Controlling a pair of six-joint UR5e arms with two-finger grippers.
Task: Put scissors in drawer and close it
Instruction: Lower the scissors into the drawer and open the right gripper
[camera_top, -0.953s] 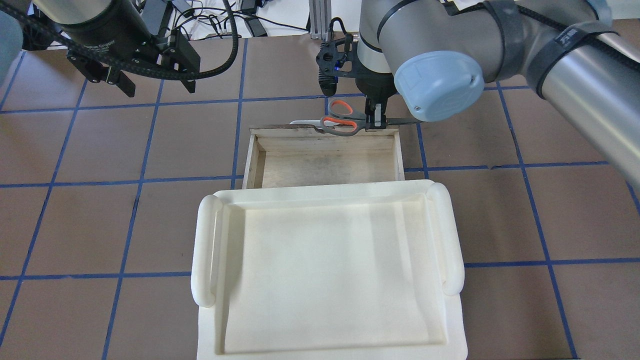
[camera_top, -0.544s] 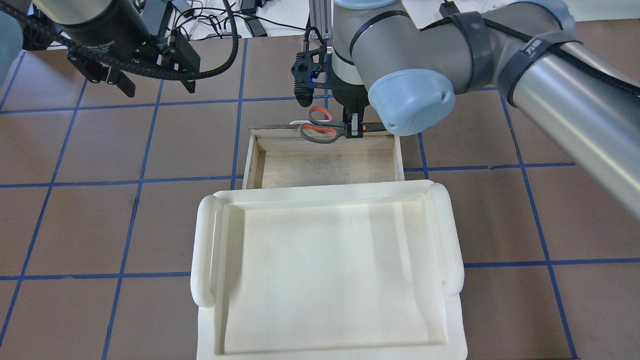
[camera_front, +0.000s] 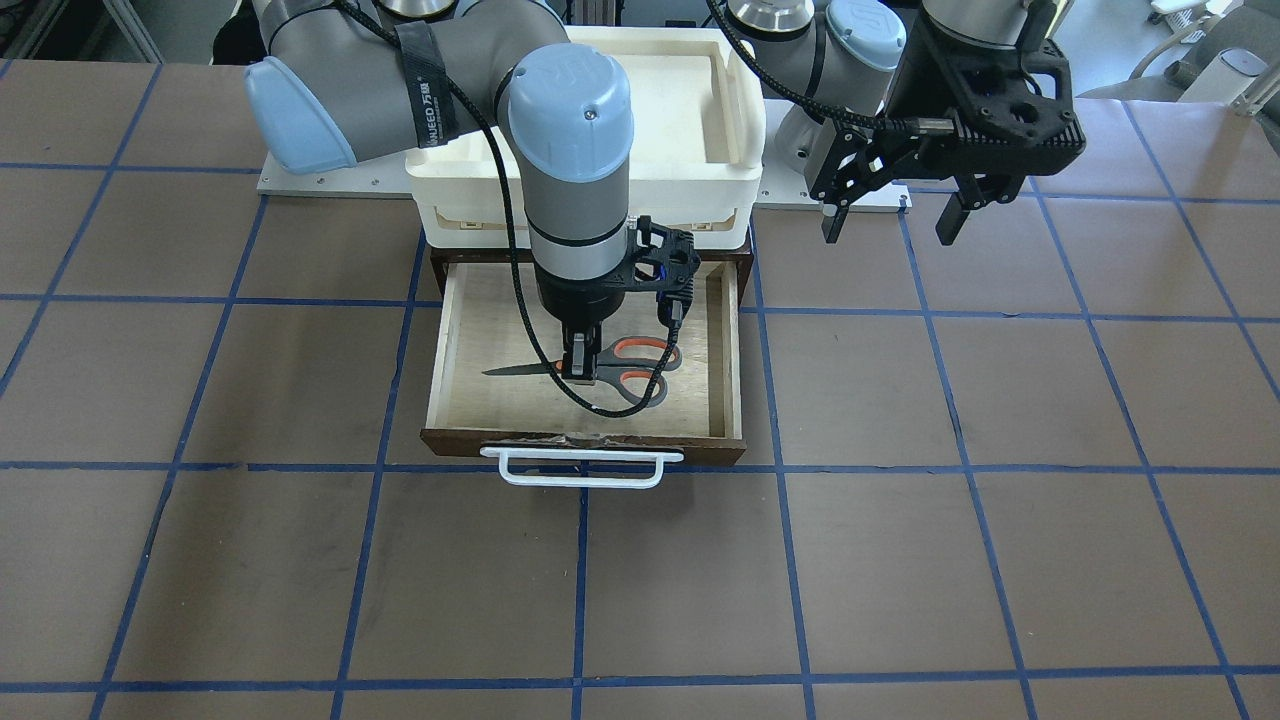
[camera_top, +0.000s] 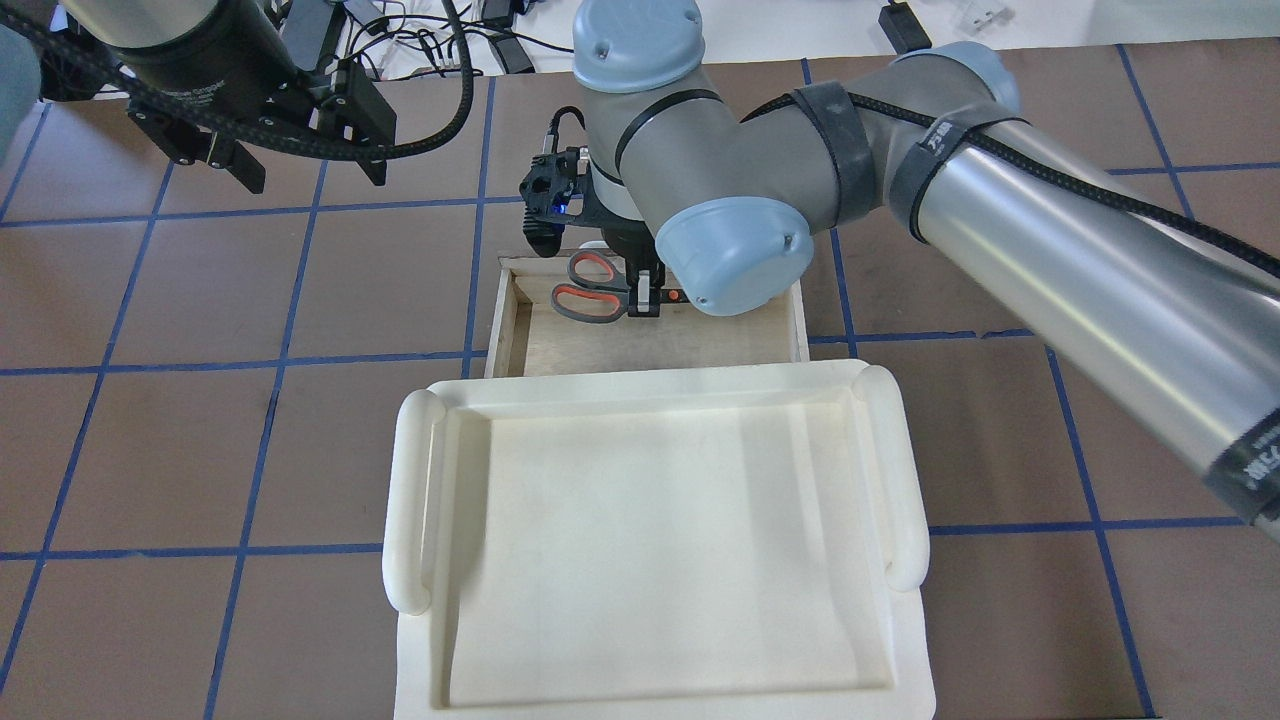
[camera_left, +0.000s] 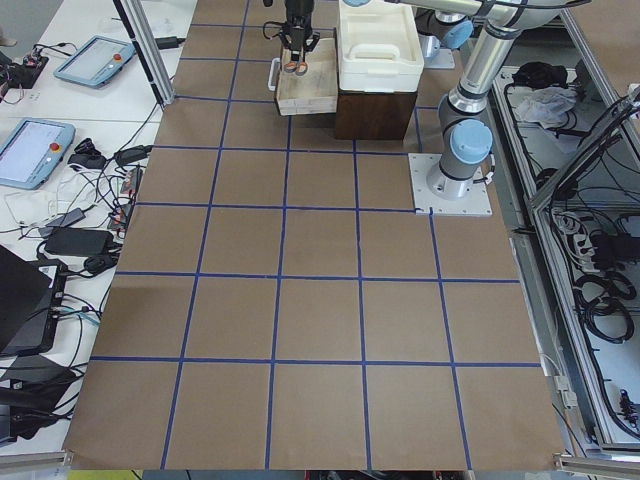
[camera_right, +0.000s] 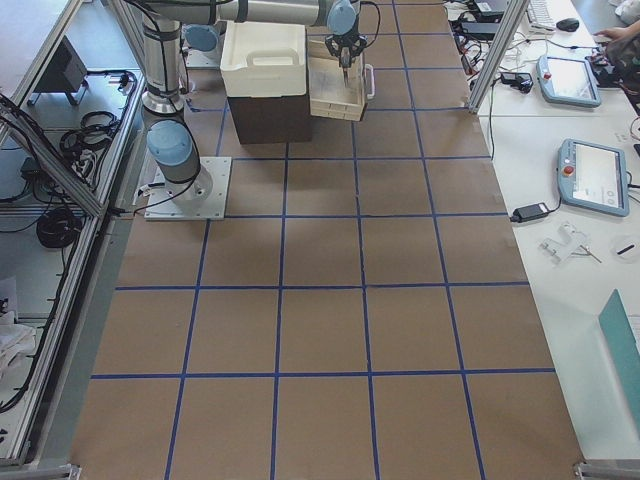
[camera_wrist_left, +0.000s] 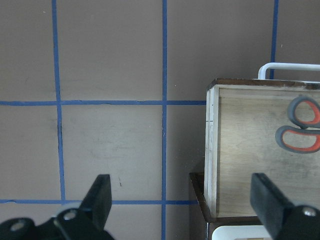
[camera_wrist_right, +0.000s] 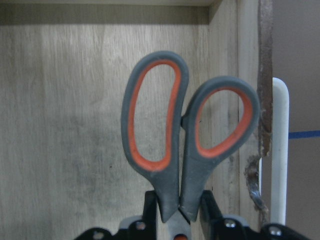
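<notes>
The scissors (camera_front: 628, 368) have grey handles lined orange-red and are held level over the pale floor of the open drawer (camera_front: 470, 360). My right gripper (camera_front: 578, 372) is shut on them where the handles meet the blades. In the right wrist view the handles (camera_wrist_right: 185, 140) lie close to the drawer's front panel and white bar handle (camera_wrist_right: 280, 150). From overhead, the scissors (camera_top: 590, 290) sit across the drawer's middle, near its front edge. My left gripper (camera_top: 310, 180) hangs open and empty above the table, left of the drawer (camera_wrist_left: 240, 160).
A white plastic tray (camera_top: 650, 540) sits on top of the dark cabinet that holds the drawer. The drawer's white handle (camera_front: 580, 470) sticks out over the brown, blue-taped table. Cables and tablets lie on side desks (camera_left: 60, 130).
My right arm has carried the scissors from above the drawer's front edge leftward and toward the robot, over the drawer's inside. The left arm has not moved.
</notes>
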